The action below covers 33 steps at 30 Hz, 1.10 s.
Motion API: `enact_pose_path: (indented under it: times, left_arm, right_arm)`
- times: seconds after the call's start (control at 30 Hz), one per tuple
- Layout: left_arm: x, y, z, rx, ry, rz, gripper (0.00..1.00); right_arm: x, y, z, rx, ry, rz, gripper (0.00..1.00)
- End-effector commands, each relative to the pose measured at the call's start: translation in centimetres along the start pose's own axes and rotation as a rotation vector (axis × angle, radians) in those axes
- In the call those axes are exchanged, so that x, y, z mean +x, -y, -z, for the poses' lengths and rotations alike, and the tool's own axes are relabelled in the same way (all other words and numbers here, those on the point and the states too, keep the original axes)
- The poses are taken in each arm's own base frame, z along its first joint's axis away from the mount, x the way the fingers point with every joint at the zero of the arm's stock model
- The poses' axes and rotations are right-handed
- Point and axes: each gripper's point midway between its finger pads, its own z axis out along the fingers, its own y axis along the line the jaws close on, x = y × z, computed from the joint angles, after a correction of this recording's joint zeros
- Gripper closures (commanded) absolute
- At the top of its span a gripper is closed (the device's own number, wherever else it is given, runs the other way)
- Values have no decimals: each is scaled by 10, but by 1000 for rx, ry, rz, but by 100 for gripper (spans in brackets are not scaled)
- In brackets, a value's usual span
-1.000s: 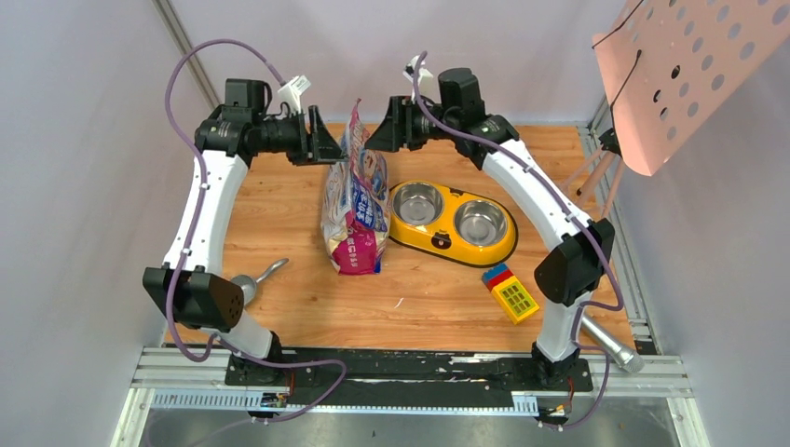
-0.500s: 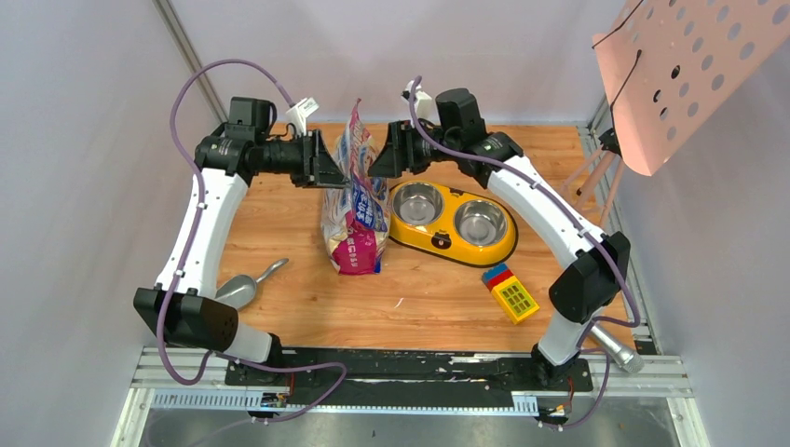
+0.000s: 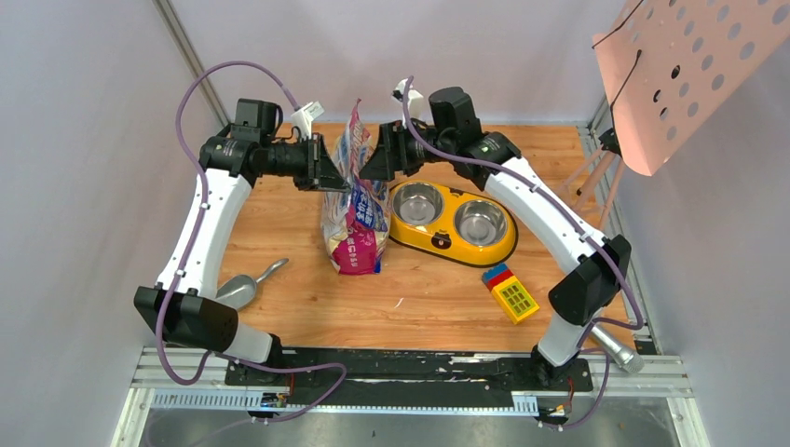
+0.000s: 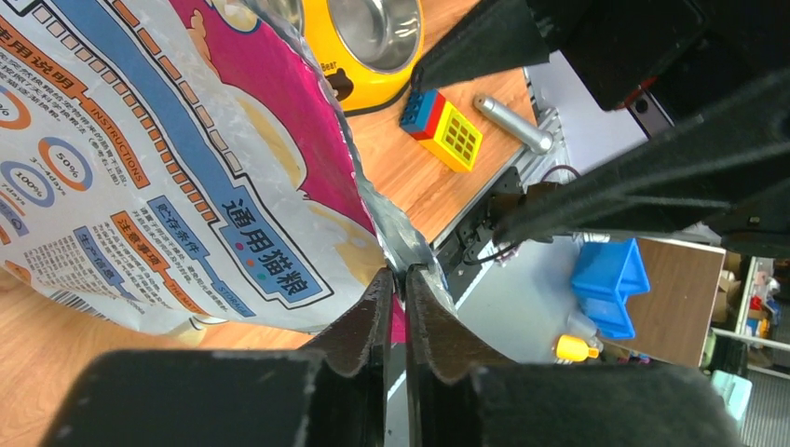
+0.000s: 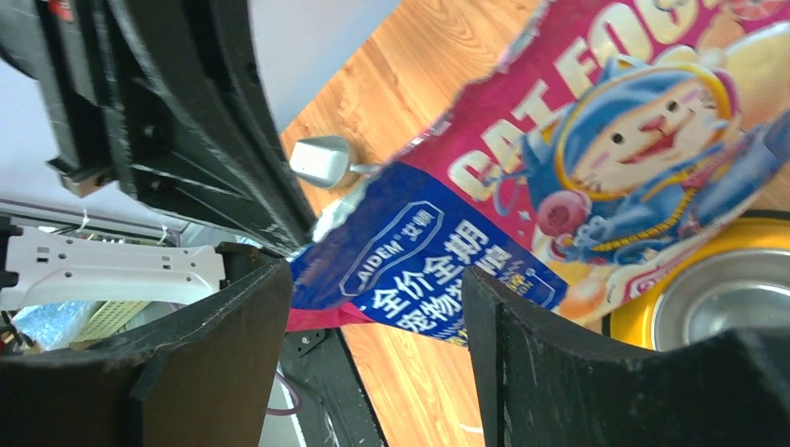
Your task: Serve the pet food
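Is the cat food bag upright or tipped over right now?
Upright: the cat food bag stands on its base, top edge pinched in the left claw.

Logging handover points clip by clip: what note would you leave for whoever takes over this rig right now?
Left pincer: shut on the bag's edge.
Right pincer: open, fingers either side of the bag's top, not gripping.
Bag stands upright on the table, just left of the feeder. Scoop lies near the table's near-left corner, untouched.
Done: bag pinched on one side only.
Left: both feeder bowls look empty and no food shows. Probably close the right pincer, spread the bag open, then get food into a bowl.
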Motion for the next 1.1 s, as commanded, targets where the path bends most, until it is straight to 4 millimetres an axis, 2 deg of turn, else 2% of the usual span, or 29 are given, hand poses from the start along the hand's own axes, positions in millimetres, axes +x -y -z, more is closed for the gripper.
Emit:
enact_pose_path:
  times: [0.0, 0.17, 0.33, 0.47, 0.8, 1.07]
  left_arm:
    - [4, -7, -4, -25, -16, -1, 88]
    - [6, -3, -8, 22, -21, 29, 100]
    - [7, 0, -10, 39, -23, 42, 100]
    - [5, 4, -8, 47, -15, 42, 100]
    - [3, 4, -4, 21, 6, 23, 100]
    - [6, 8, -3, 33, 1, 10, 100]
  right_arm:
    - [-14, -21, -8, -60, 19, 10, 32]
    - [-13, -23, -18, -97, -3, -27, 28]
    - [-5, -14, -25, -77, -23, -65, 29]
    - [-3, -5, -27, -35, -23, -75, 34]
    - [4, 3, -30, -10, -34, -79, 57]
    - [13, 7, -46, 0, -63, -67, 55]
